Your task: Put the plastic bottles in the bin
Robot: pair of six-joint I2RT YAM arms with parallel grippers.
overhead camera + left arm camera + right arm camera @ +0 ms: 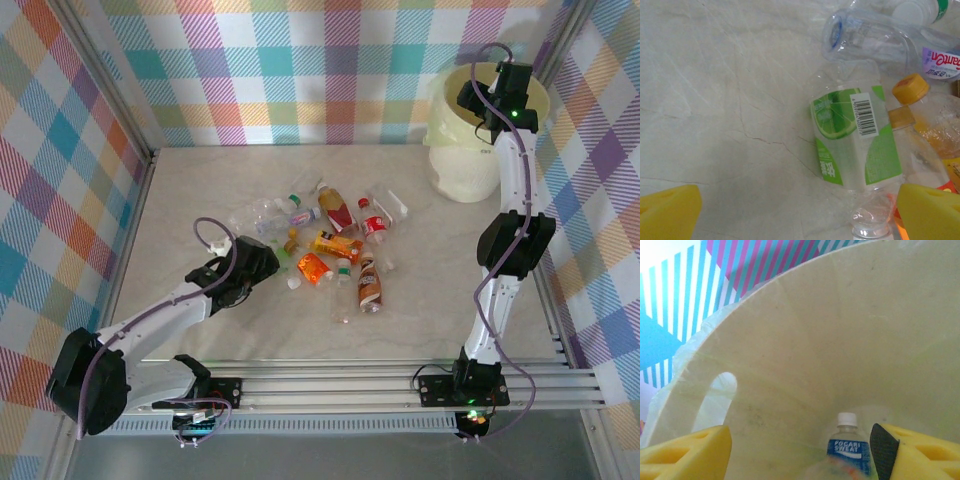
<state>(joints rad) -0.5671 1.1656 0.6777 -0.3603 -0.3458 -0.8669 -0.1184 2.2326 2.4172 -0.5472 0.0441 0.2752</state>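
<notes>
Several plastic bottles [335,245] lie in a loose pile at the table's middle. My left gripper [258,262] hovers at the pile's left edge, open. In the left wrist view, a clear bottle with a green label [855,135] lies just ahead of the left gripper [800,215], nearer its right pad, and nothing is gripped. My right gripper [497,100] hangs over the cream bin [455,160] at the far right. In the right wrist view it [802,452] is open above the bin's inside wall [840,340]. A blue-labelled bottle [849,447] lies below, and a blurred bottle shape [837,472] shows beneath the jaws.
A crushed clear bottle [865,37] and an orange-capped bottle [910,88] lie beyond the green-labelled one. Checked walls close in the table on three sides. Bare tabletop [200,190] stretches left of the pile and between pile and bin.
</notes>
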